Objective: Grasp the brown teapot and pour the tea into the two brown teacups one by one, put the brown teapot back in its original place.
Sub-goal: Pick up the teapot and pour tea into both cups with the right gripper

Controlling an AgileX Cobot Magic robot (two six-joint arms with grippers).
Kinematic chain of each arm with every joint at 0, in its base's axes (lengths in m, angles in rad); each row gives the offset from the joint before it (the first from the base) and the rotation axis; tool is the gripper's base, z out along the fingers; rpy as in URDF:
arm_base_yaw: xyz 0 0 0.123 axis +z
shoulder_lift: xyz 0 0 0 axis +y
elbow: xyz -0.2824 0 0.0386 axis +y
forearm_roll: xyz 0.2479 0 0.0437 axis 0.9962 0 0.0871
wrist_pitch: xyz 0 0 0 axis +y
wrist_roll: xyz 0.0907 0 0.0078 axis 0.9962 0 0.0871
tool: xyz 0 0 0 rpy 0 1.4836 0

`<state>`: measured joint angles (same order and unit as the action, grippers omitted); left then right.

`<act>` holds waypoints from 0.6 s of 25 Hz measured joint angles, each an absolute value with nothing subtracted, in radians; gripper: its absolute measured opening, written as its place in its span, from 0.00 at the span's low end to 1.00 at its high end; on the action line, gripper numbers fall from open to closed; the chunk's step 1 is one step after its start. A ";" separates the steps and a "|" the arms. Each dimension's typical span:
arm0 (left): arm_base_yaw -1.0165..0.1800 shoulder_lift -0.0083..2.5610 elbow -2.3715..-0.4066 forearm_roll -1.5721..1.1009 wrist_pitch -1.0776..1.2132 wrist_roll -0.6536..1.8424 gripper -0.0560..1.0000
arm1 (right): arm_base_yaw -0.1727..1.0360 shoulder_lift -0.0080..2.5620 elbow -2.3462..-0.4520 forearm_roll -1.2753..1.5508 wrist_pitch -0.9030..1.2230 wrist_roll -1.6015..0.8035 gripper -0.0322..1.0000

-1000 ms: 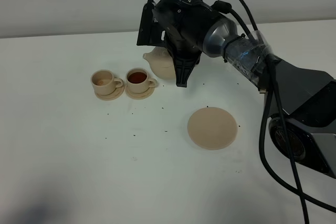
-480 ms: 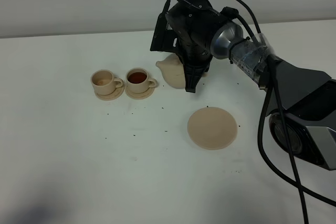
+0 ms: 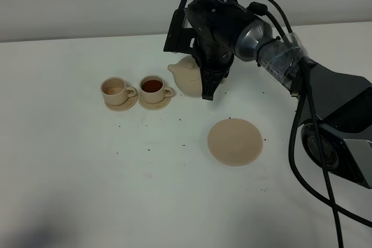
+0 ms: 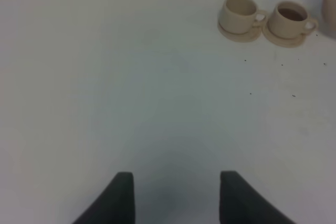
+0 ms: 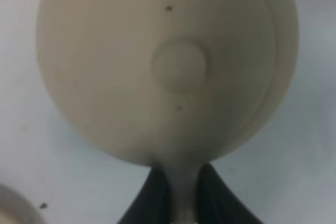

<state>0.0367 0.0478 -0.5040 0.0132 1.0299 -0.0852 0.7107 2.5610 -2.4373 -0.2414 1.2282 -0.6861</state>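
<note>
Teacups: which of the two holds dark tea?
The teacup nearest the teapot; dark tea shows inside it, while the other teacup looks pale inside.

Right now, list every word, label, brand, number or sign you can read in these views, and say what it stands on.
None: no readable text shows in any view.
The brown teapot, the filled teacup, the other teacup, the plate, the table and the arm all look unmarked.
</note>
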 joint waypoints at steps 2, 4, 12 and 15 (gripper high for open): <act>0.037 0.048 -0.504 0.013 1.030 -0.085 0.43 | 0.711 2.561 -2.437 -0.236 1.229 -0.696 0.14; 0.037 0.048 -0.504 0.013 1.030 -0.085 0.43 | 0.710 2.561 -2.437 -0.233 1.228 -0.700 0.14; 0.037 0.048 -0.504 0.013 1.030 -0.086 0.43 | 0.710 2.561 -2.437 -0.224 1.228 -0.700 0.14; 0.037 0.048 -0.504 0.013 1.030 -0.086 0.43 | 0.710 2.561 -2.437 -0.224 1.228 -0.700 0.14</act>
